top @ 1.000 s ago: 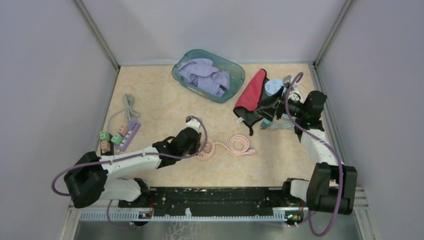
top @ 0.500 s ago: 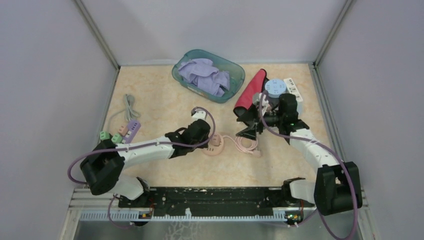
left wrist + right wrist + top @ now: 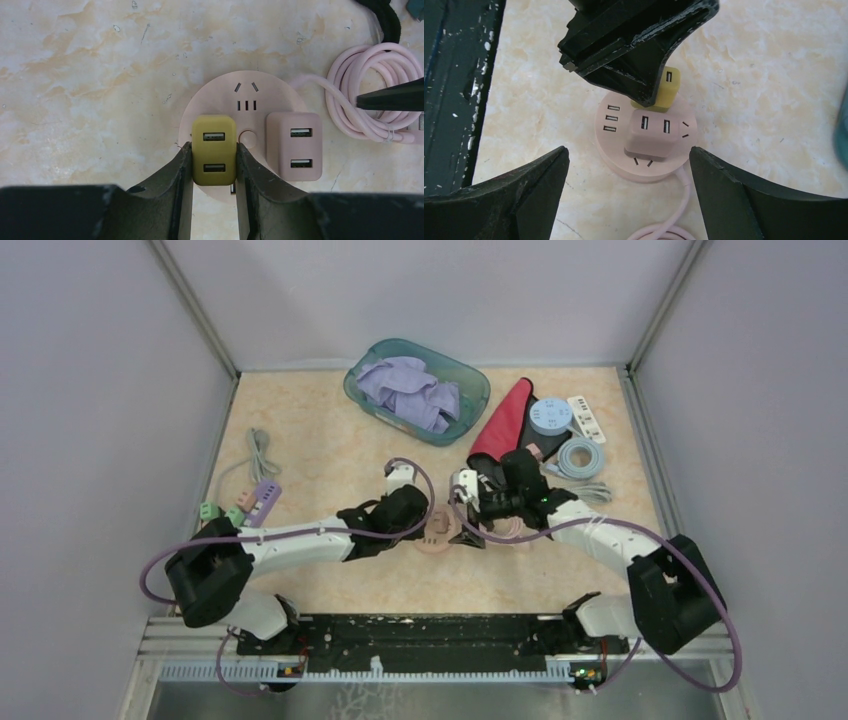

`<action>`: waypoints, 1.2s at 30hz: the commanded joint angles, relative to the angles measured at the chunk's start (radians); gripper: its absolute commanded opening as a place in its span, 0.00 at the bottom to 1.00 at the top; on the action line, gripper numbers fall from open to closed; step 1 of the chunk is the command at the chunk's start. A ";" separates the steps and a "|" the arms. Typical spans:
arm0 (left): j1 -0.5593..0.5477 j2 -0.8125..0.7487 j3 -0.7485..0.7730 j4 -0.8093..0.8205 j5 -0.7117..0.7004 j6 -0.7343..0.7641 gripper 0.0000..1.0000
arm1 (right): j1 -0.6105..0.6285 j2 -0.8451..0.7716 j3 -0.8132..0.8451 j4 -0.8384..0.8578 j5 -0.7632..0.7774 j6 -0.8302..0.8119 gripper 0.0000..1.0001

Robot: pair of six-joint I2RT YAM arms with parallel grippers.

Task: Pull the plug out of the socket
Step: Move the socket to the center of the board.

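Your left gripper (image 3: pixel 213 151): clamped on yellow plug (image 3: pixel 214 131), seated in round socket (image 3: pixel 220 92) beneath it; your right gripper (image 3: pixel 628 152): jaws wide apart, pink plug (image 3: pixel 651 132) just ahead, untouched

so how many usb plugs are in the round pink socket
2: a yellow plug clamped in the left end effector, and a pink plug beside it, on the side of the coiled cable.

A robot test cell in a lab: plain pale walls (image 3: pixel 90 390) box in a small marble-patterned table (image 3: pixel 310 430); metal struts (image 3: pixel 196 305) frame the corners; two arms are bolted to a black rail (image 3: pixel 430 630); props lie about, a tub (image 3: pixel 478 392) of cloths (image 3: pixel 410 390), spare cables (image 3: pixel 580 457).
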 commanded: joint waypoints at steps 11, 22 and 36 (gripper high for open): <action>-0.034 -0.003 -0.036 0.034 0.011 -0.069 0.00 | 0.100 0.092 -0.002 0.177 0.182 0.100 0.69; -0.040 -0.016 -0.050 0.053 0.026 -0.075 0.00 | 0.129 0.126 0.000 0.199 0.185 0.117 0.56; -0.040 -0.035 -0.089 0.082 0.009 -0.095 0.00 | 0.166 0.107 -0.005 0.154 0.057 0.056 0.12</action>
